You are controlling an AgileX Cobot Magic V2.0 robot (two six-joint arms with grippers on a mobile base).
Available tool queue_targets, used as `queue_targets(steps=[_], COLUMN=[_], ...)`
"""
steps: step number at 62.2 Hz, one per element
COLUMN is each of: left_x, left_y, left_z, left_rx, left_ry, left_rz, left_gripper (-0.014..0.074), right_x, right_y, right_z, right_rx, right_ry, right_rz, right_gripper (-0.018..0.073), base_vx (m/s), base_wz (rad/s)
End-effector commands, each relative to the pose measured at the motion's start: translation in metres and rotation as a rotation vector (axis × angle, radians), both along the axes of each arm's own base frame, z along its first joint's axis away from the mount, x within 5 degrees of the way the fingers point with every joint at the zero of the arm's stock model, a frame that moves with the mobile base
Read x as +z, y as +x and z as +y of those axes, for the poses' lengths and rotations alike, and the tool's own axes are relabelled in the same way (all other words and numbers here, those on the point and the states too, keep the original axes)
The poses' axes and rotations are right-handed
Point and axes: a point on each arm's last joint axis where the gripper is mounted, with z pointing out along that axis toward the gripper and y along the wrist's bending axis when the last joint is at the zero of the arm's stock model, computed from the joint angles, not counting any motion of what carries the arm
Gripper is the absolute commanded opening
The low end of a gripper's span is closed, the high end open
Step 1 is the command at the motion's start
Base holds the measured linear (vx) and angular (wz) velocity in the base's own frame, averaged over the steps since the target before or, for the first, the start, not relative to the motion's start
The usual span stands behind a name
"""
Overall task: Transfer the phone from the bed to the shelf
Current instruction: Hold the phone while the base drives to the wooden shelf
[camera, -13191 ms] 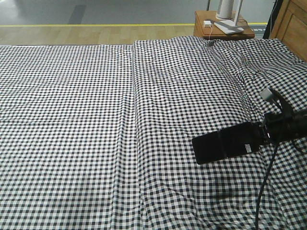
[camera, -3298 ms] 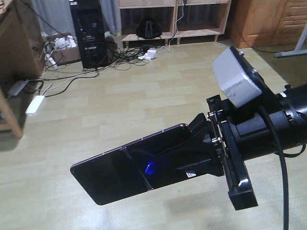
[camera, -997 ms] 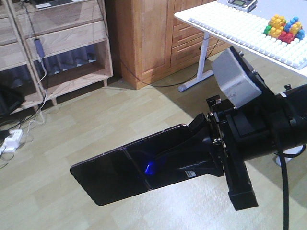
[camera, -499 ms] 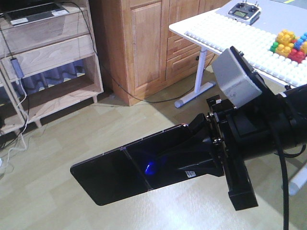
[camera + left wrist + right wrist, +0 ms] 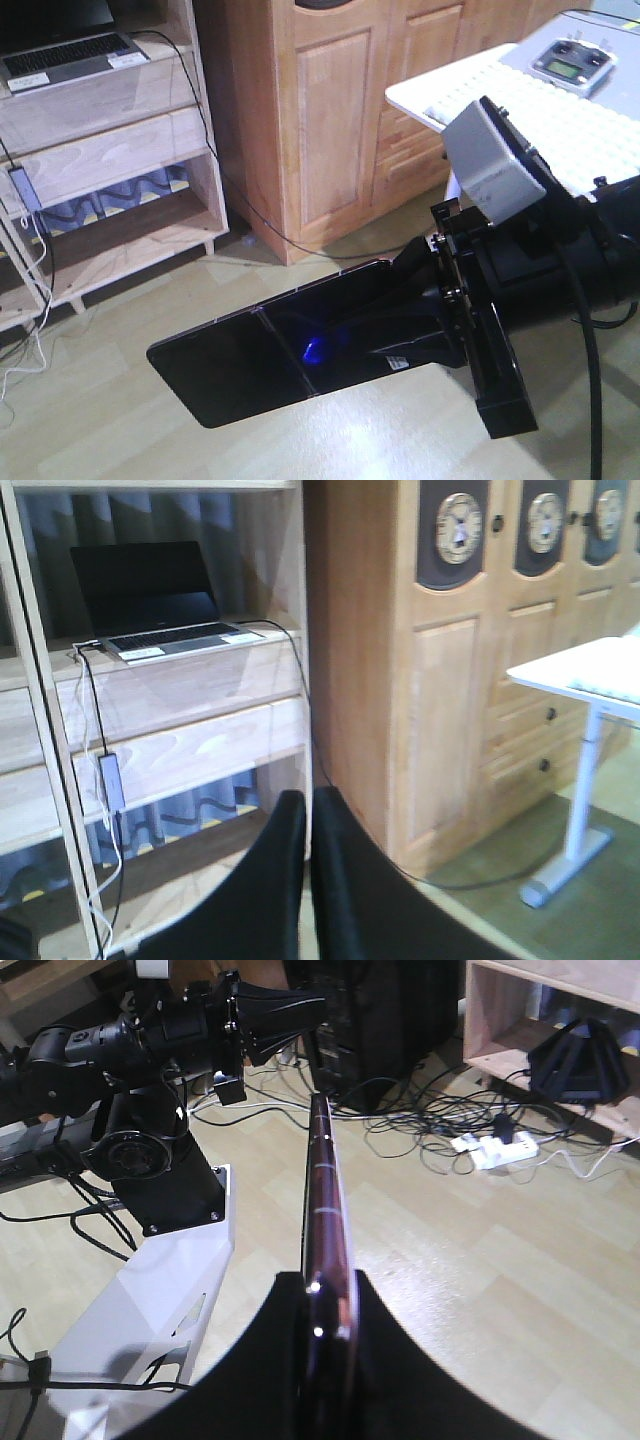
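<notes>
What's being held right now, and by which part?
The right pincer grips the phone by one short end; the rest juts out free. The left pincer is shut, holding nothing.

One end of the phone (image 5: 240,365) is hidden under the fingers (image 5: 410,310) of the right gripper (image 5: 345,335). The laptop (image 5: 65,55) is cut off at the top edge, the desk (image 5: 600,130) at the right edge.

The phone (image 5: 260,360), on the bed earlier, now hangs over the floor (image 5: 120,430) in the right gripper (image 5: 395,325), and the shelf (image 5: 100,110) with its laptop (image 5: 65,55) has swung into view.
</notes>
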Motion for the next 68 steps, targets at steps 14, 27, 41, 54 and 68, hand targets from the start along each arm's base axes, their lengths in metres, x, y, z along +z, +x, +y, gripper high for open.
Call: queue_targets(steps=[14,27,41,54,68], left_x=[0.0154,0.0154,0.0154,0.0154,0.0154], left_y=[-0.0020,-0.0020,-0.0020,-0.0020,-0.0020], left_z=[0.0003,0.0003,0.0003,0.0003,0.0003], left_rx=[0.004,0.004,0.004,0.004,0.004], left_ry=[-0.016,-0.016,-0.016,-0.016,-0.016], left_rz=[-0.105,-0.105,-0.105,-0.105,-0.105], left_gripper=[0.0001,0.0001,0.0001,0.0001,0.0001], right_x=[0.0201,0.0201,0.0201,0.0201,0.0201], right_y=[-0.0113,-0.0113,-0.0113,-0.0113,-0.0113], right_z=[0.0006,0.0006,0.0006,0.0006,0.0006], right_rx=[0.053,0.053,0.053,0.053,0.053], right_ry=[0.097,0.097,0.097,0.097,0.097], right_rz=[0.000,0.000,0.000,0.000,0.000], right_gripper=[-0.0002,-0.0002,-0.0002,-0.0002,-0.0002], base_vx=[0.46,0.46,0.45,0.44,0.41], base_wz=[0.12,0.10,0.10,0.20,0.35])
